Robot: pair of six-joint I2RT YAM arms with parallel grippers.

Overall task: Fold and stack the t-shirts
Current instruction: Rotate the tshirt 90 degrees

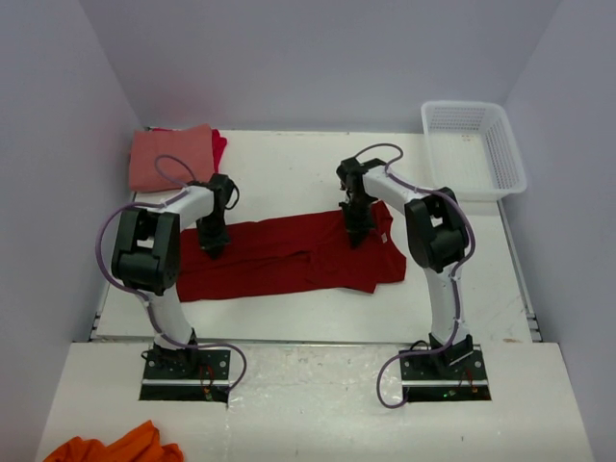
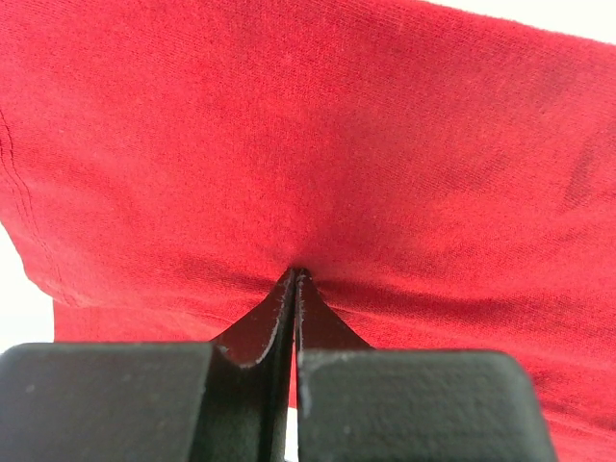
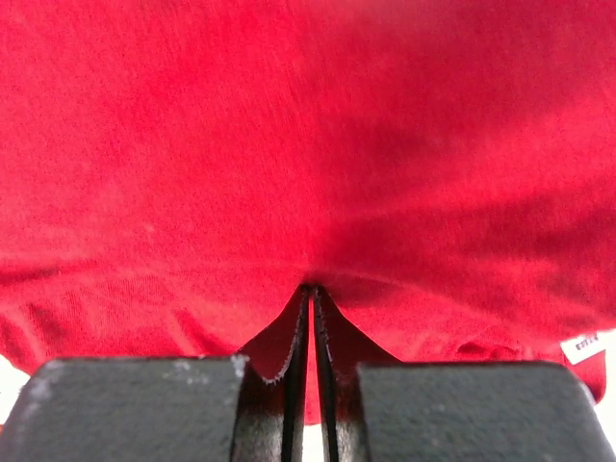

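The big dark red t-shirt (image 1: pixel 289 255) lies spread across the middle of the table, partly folded into a wide band. My left gripper (image 1: pixel 214 248) presses down near its left end. In the left wrist view that gripper (image 2: pixel 295 274) is shut, with red cloth (image 2: pixel 318 144) puckered at its tips. My right gripper (image 1: pixel 356 236) is down on the shirt's upper right part. Its jaws (image 3: pixel 313 289) are closed to a thin slit with red cloth (image 3: pixel 289 144) pinched in it, and the white neck label (image 3: pixel 585 346) shows at the right edge. A folded salmon-pink t-shirt (image 1: pixel 171 157) rests on a brighter red one (image 1: pixel 220 146) at the back left.
A white plastic basket (image 1: pixel 505 154) stands at the back right corner. An orange cloth (image 1: pixel 115 448) lies off the table at the bottom left. Grey walls close in the left, back and right sides.
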